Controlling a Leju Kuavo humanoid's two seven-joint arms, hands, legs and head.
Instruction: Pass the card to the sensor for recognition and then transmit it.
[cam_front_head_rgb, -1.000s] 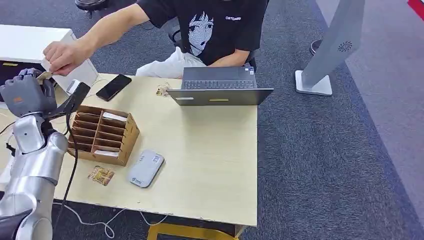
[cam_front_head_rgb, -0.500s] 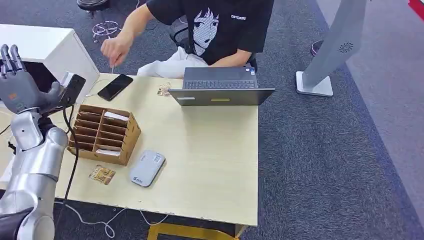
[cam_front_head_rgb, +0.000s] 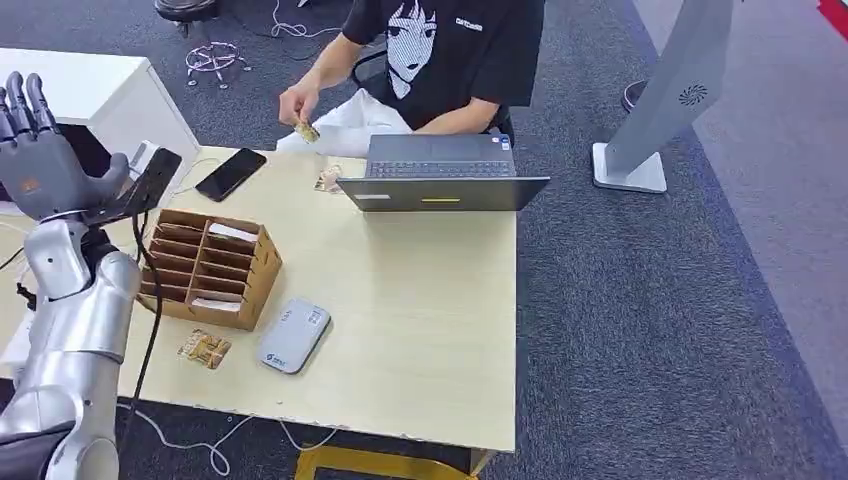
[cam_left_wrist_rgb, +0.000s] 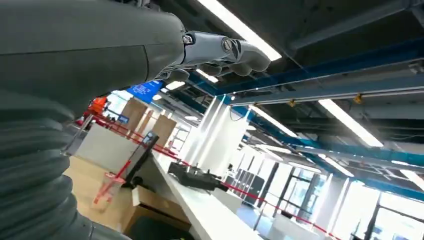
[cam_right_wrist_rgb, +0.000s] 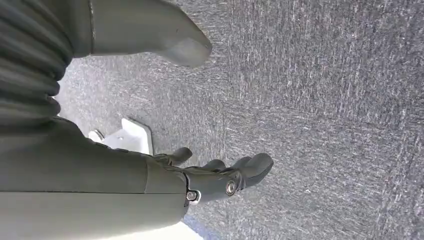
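Now the left hand (cam_front_head_rgb: 45, 165) is raised, fingers spread, holding nothing; the right hand (cam_right_wrist_rgb: 220, 177) hangs empty over carpet. Across the table (cam_front_head_rgb: 420, 300), a person's hand (cam_front_head_rgb: 298, 102) pinches the small tan card (cam_front_head_rgb: 308, 131).

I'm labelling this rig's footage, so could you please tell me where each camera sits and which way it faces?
Head view: high on the body, looking down at the table and seated person; raised left hand shows.
Left wrist view: behind the left hand, facing up at ceiling lights.
Right wrist view: behind the right hand, facing carpet.
Shared: the left hand, fingers apart, empty.
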